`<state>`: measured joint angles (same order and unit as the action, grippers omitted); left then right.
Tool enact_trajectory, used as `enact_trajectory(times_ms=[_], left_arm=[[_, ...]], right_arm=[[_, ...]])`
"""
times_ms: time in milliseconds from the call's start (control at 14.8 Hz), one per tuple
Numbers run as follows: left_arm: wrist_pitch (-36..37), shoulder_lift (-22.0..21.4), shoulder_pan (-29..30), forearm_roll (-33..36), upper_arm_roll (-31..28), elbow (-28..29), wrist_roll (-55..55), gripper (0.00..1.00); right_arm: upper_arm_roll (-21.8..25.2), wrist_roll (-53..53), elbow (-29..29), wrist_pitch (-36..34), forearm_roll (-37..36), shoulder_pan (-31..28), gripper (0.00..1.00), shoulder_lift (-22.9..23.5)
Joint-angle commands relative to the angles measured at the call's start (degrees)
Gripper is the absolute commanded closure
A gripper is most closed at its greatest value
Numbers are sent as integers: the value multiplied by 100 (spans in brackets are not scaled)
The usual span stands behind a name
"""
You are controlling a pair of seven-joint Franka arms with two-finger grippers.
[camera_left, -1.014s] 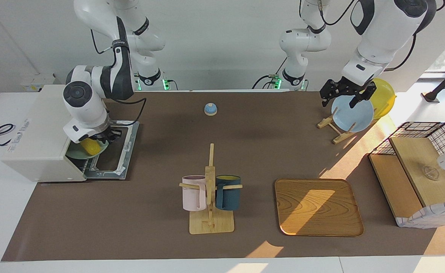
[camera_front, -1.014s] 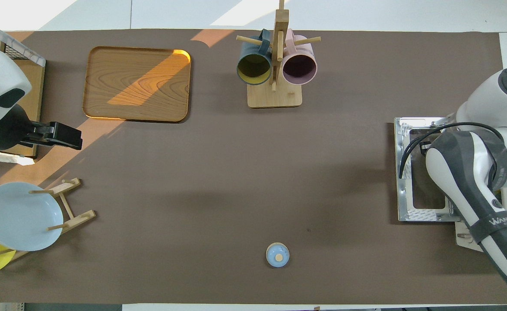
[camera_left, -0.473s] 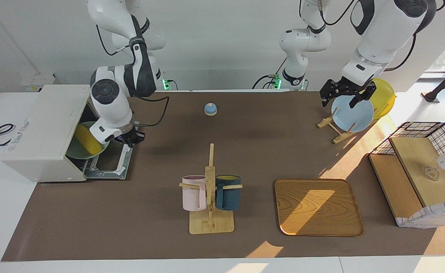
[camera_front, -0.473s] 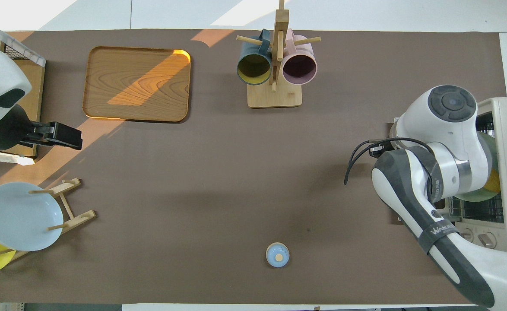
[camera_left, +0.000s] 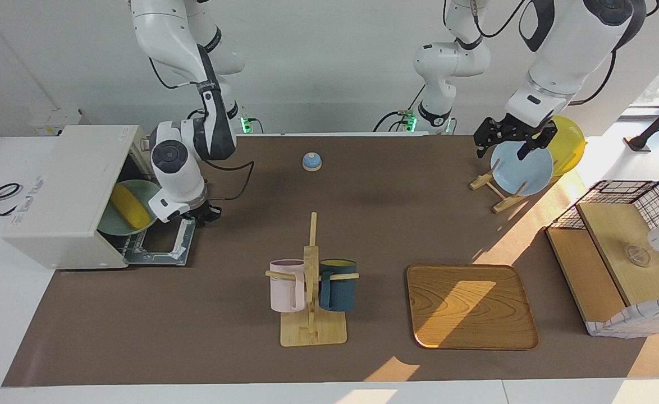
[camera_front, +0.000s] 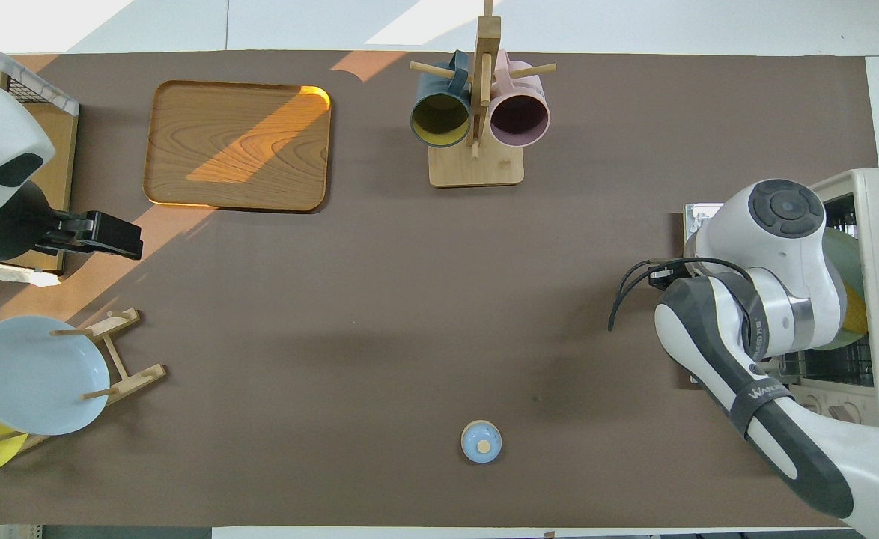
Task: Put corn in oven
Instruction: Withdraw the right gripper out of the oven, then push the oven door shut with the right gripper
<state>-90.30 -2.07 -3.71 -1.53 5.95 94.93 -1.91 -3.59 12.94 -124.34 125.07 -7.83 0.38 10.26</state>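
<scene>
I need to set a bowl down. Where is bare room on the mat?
Bare mat lies between the bell, the mug rack and the plate rack; the wooden tray is bare too. It is crowded around the oven, where the right gripper hangs over its door.

Right arm bends low, wrist angled down, right gripper (camera_left: 209, 213) empty with jaws closed. Left arm waits raised, elbow high, left gripper (camera_left: 513, 143) pointing down with jaws spread wide, nothing in them.

wooden tray (camera_left: 471, 306), mug rack (camera_left: 311, 280), blue plate (camera_left: 522, 167)
</scene>
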Motion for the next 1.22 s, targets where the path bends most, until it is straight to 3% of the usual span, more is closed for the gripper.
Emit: enact_trajectory(times_ms=[0,270,608,811,1149], left_arm=[[-22,-109,54,91,47,104,33,0],[-22,-109,54,91,46,104,33,0],[-22,-109,54,91,38,104,33,0],[-22,-109,54,91,47,104,33,0],[-22,-109,54,91,47,104,33,0]], right_arm=[[-37,-55,-231,210,62,-56,100,-147],[-28,-265,-109,80,-287,-82,100,-130],[7,-896,804,-1070,-703,-152,100,-165],[16,-1582,1218,-1607,-694,-520,100,-235],[16,-2164,1228,-2030,-632,-926,100,-604]])
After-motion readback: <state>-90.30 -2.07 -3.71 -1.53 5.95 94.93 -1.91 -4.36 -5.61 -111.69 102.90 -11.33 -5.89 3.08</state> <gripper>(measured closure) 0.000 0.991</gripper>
